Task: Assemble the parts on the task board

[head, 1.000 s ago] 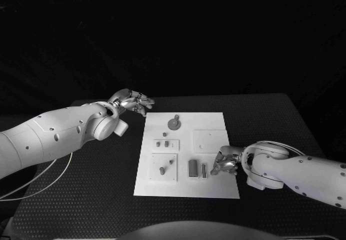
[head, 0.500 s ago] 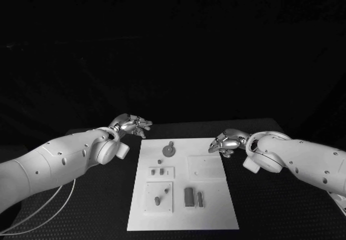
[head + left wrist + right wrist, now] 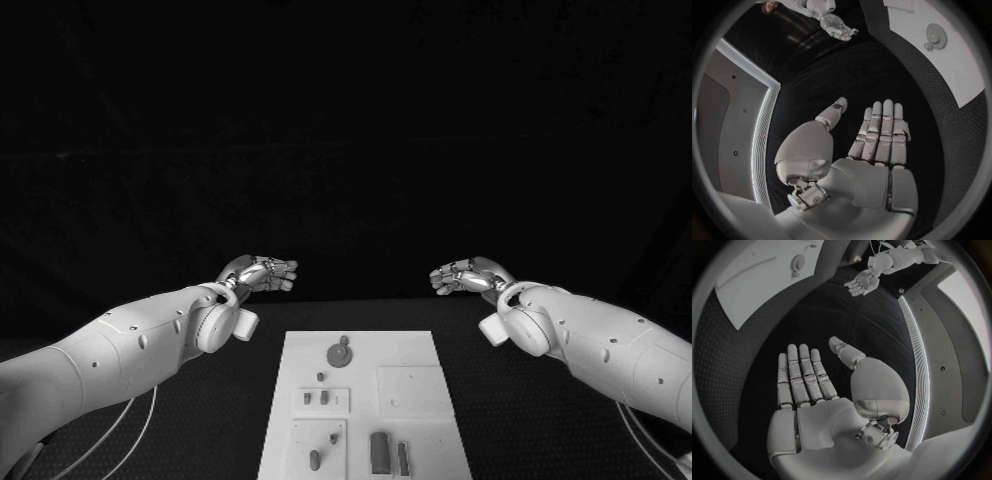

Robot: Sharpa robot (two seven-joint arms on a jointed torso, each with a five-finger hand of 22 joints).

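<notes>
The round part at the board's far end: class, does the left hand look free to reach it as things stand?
Probably yes. The left hand is open and empty, raised beyond the board; nothing lies between it and the round part. The right hand is off to the other side.

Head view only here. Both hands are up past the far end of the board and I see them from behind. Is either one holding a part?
Observer: No. The left wrist view shows the left hand flat, fingers straight and side by side, palm bare.
Operator: Right one?
Observer: Same in the right wrist view: the right hand is flat with nothing in it.
Operator: Any contact with the board?
Observer: None. In the left wrist view the task board lies off to one side, well apart from the fingertips.
</notes>
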